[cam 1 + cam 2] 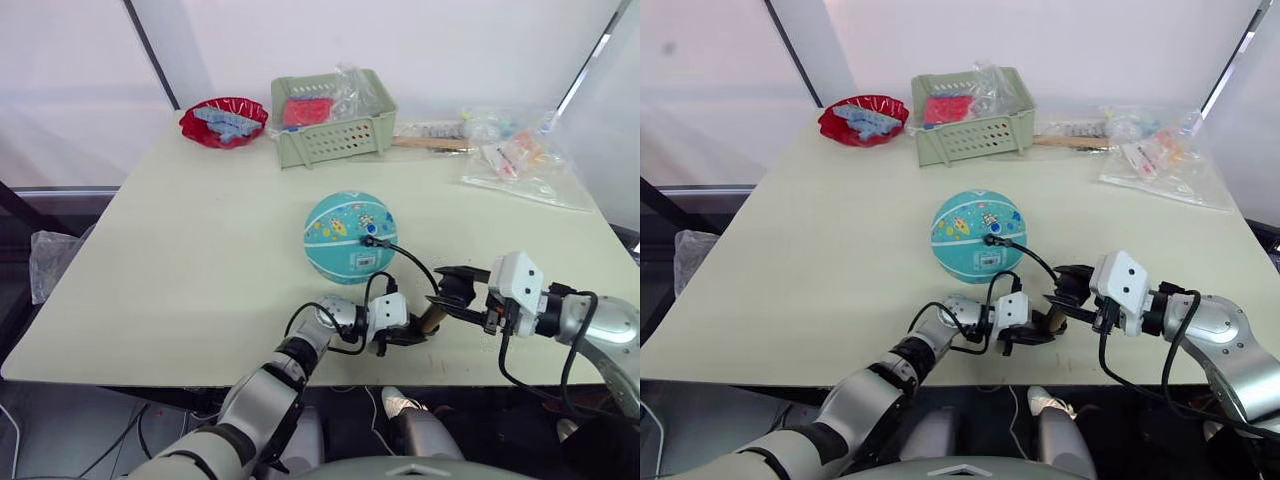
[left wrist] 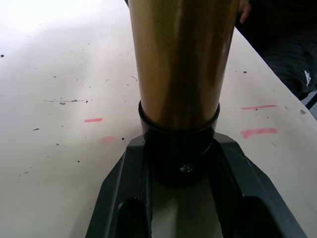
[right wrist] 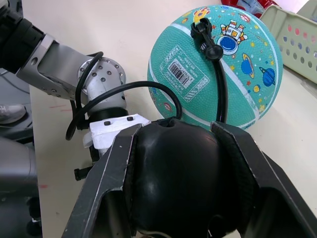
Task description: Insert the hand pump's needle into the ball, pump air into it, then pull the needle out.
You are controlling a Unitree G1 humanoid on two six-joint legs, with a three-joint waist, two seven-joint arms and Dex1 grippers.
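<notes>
Left gripper [image 1: 405, 333] fingers pinch hand pump [image 1: 432, 319] barrel; right gripper [image 1: 452, 290] fingers clasp its handle (axis steeply tilted, between arms); needle [image 3: 203, 30] seated in ball [image 1: 350, 236].

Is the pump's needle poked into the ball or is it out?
In. The black fitting at the hose's end sits pressed against the ball, and no metal pin shows between them.
</notes>
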